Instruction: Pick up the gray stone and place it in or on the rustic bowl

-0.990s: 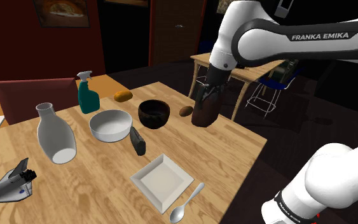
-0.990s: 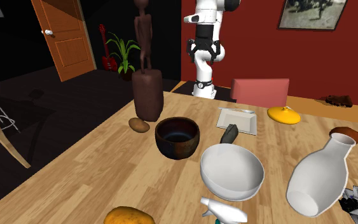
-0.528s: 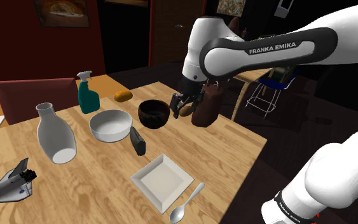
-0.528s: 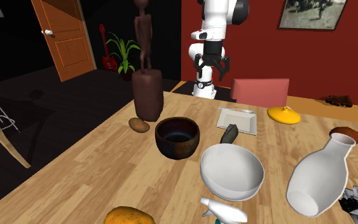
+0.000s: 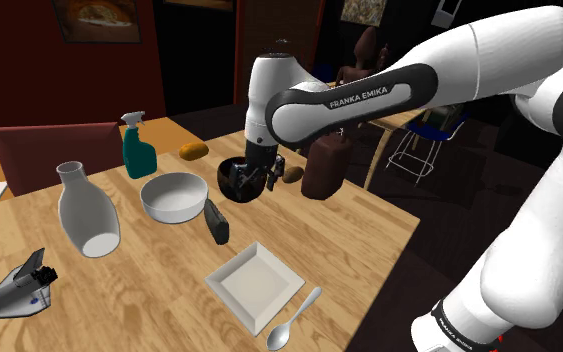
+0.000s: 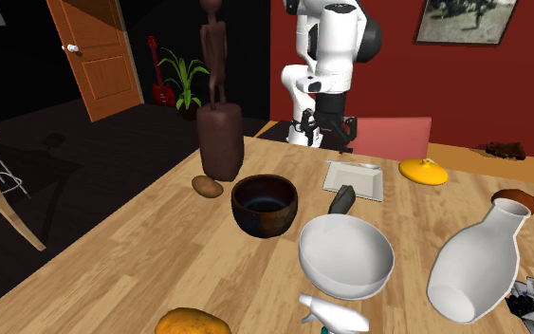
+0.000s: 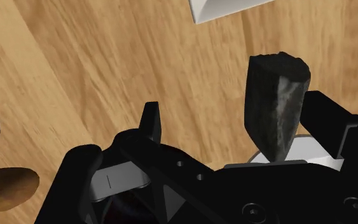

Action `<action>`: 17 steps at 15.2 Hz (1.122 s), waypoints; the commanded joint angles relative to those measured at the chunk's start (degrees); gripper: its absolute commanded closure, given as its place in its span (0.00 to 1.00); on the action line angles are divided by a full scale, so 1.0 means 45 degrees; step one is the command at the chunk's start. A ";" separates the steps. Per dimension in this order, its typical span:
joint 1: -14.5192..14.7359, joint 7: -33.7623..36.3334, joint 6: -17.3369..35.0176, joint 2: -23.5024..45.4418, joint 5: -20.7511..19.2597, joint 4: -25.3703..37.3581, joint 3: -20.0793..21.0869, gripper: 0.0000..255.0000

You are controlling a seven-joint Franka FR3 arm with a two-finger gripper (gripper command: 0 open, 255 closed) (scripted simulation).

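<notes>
Right, I have the gripper (image 5: 254,180) open, its two fingers standing well apart in the wrist view and clasping nothing. In the shoulder view it hangs just in front of the dark bowl (image 5: 224,180). The stone (image 5: 217,222) lies on the table (image 5: 149,290) near the hand, toward that view's lower left, between the white bowl (image 5: 174,197) and the square plate (image 5: 254,285). Through the wrist camera I see it between the fingers, close by one of them. Whether it touches that finger I cannot tell.

Stone (image 6: 342,199) – btwn plate (image 6: 361,181) & bowl (image 6: 346,254)
</notes>
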 commanded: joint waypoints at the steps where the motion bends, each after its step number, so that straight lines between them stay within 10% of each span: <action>1: 0.0255 0.0700 0.0105 0.1202 -0.0540 0.0887 0.0060 0.00; 9: 0.1662 0.2485 -0.0292 0.5280 -0.1939 0.4752 -0.0341 0.00; 17: 0.1781 0.2647 0.0713 0.5865 -0.2202 0.4299 -0.0505 0.00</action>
